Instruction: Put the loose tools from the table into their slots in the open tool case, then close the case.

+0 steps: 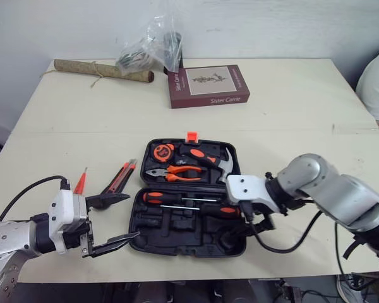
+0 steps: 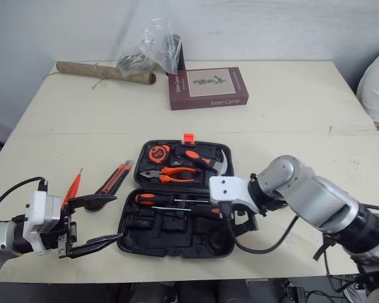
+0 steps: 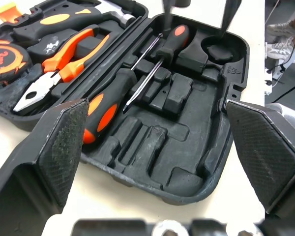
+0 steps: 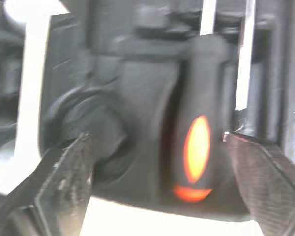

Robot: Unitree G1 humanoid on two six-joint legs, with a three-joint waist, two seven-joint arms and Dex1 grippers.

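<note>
Here, the right jaws partly hide one screwdriver (image 1: 227, 210).

Surfaces | tool case (image 1: 177, 243): black moulded plastic, matt, scuffed | screwdriver (image 3: 105, 105): matt black grip, glossy orange inlay, bright metal shaft | hammer head (image 1: 226, 166): polished metal | pads (image 3: 64, 142) of my left pincer (image 1: 132, 216): black, finely cross-hatched, matt | bench (image 1: 290, 107): smooth, matt cream | bag (image 1: 148, 44): clear crinkled plastic, shiny

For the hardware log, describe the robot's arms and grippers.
Left arm and right arm: rounded silver-grey shells, white boxy wrist blocks, looping black cables. Left gripper and right gripper: two black wedge-shaped fingers each, with cross-hatched pads.
</note>
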